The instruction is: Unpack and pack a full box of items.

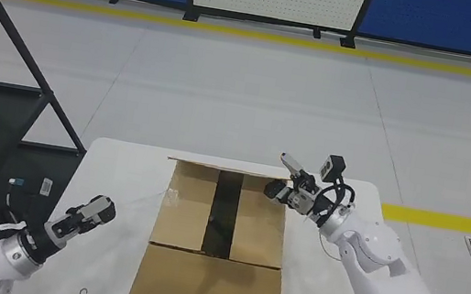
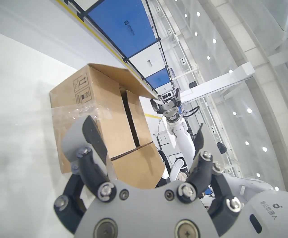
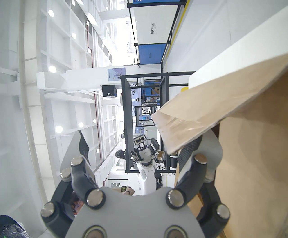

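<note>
My left gripper (image 1: pixel 100 209) (image 2: pixel 145 127) hung well above the white table (image 1: pixel 121 166) at about 9 o'clock from the cardboard box (image 1: pixel 217 237), its fingers (image 2: pixel 94 133) spread wide with nothing between them. The box stood well apart from them, with bare tabletop in between. From my left wrist, the box (image 2: pixel 101 117) rose beyond my open fingers, and a strip of crinkled clear tape (image 2: pixel 74 110) ran along its near side. The box sat at the middle of the table. Its two inner flaps lay almost shut with a dark gap (image 1: pixel 223 215) between them, running from 12 to 6 o'clock. The near flap (image 1: pixel 209 287) was folded out flat toward 6 o'clock, and the far flap (image 2: pixel 126 78) (image 3: pixel 202 108) was lifted up off the top. My right gripper (image 1: pixel 284 177) (image 3: pixel 139 137) was at about 1 o'clock from the box, by the far right corner, and its fingers were also held wide apart. The raised flap's corner reached in between them and lay right at the ribbed pad of one finger (image 3: pixel 191 146). I could not tell whether pad and cardboard touched. The other finger (image 3: pixel 82 144) stood well clear of the flap, so nothing was clamped.
</note>
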Controlling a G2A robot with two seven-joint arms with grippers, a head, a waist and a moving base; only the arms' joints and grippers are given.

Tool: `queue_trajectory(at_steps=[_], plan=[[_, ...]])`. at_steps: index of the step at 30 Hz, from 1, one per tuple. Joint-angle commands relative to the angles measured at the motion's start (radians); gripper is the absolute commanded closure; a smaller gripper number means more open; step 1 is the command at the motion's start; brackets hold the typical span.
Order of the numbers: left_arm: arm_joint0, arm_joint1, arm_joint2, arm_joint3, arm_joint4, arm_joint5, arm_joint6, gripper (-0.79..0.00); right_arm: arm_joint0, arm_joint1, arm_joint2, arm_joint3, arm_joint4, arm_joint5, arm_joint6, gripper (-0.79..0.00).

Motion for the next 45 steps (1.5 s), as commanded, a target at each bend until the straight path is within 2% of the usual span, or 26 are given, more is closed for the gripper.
queue_trajectory(at_steps=[1,13,16,21,26,36,41,45], plan=[[0.010,-0.001,0.006,-0.009,-0.007,0.003,0.000,-0.785,0.019,-0.005,-0.008,0.016,0.008,0.026,0.001,-0.785],[0.011,-0.001,0.006,-0.010,-0.007,0.004,0.000,-0.785,0.011,-0.007,-0.008,0.005,0.014,0.027,-0.004,-0.785],[0.014,-0.002,0.011,-0.026,-0.005,0.010,0.015,-0.785,0.019,-0.019,-0.012,0.011,0.030,0.027,-0.063,-0.785],[0.020,-0.002,0.007,-0.048,-0.003,0.018,0.037,-0.785,0.091,-0.062,-0.065,0.099,0.058,-0.008,-0.161,-0.785],[0.043,-0.002,-0.008,-0.051,-0.002,0.015,0.056,-0.785,0.184,-0.112,-0.119,0.249,0.085,-0.031,-0.195,-0.785],[0.087,-0.004,-0.038,-0.070,-0.016,0.006,0.088,-0.785,0.330,-0.222,-0.233,0.530,0.075,-0.011,-0.288,-0.785],[0.102,-0.005,-0.045,-0.074,-0.019,0.003,0.094,-0.785,0.379,-0.271,-0.283,0.627,0.010,0.011,-0.359,-0.785],[0.108,-0.005,-0.045,-0.075,-0.016,0.003,0.096,-0.785,0.405,-0.302,-0.300,0.689,-0.003,0.030,-0.341,-0.785]])
